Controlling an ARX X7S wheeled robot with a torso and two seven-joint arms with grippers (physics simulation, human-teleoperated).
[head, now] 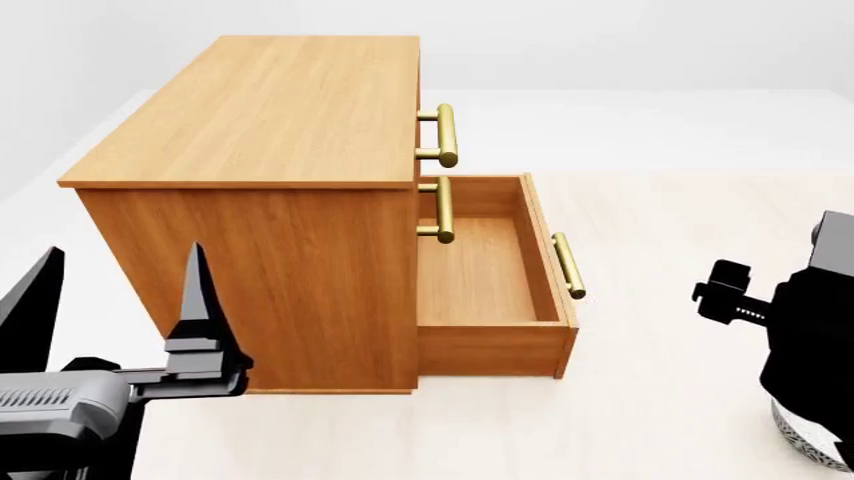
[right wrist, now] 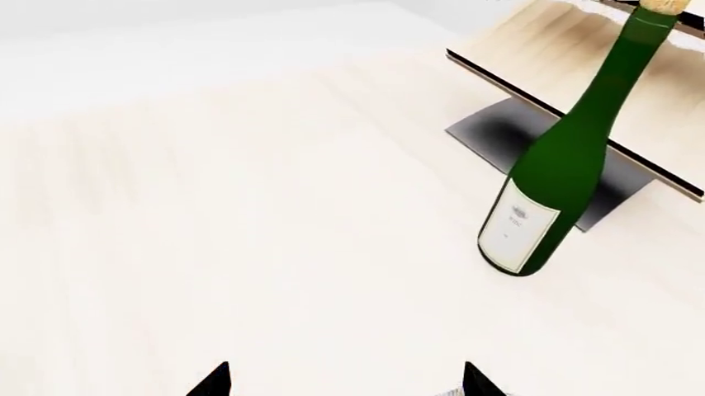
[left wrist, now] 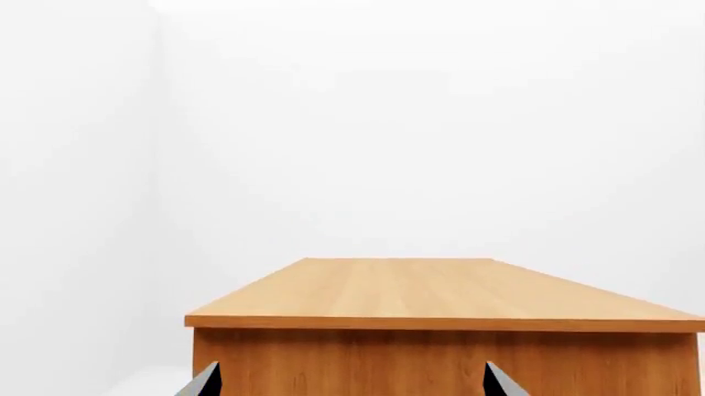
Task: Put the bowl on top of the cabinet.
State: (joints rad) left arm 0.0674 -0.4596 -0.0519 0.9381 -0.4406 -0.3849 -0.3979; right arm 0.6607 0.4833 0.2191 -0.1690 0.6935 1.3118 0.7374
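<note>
The orange-brown cabinet [head: 254,110] stands at the centre-left of the head view, its flat top bare and its lowest drawer [head: 483,270] pulled open. My left gripper [head: 120,300] hangs open near the cabinet's near side, level with its upper edge; the left wrist view shows the cabinet top [left wrist: 441,289] ahead between spread fingertips. The patterned bowl [head: 807,442] sits on the floor at the lower right, mostly hidden under my right arm [head: 801,330]. My right gripper [right wrist: 343,381] is open above the floor, with a sliver of the bowl [right wrist: 450,393] by one fingertip.
A green wine bottle [right wrist: 562,165] leans beside a pale-wood tilted shelf rack [right wrist: 573,49] on a black base [right wrist: 518,132], ahead of the right gripper. Brass bar handles [head: 445,135] stick out from the cabinet's drawer fronts. Pale floor lies around the cabinet.
</note>
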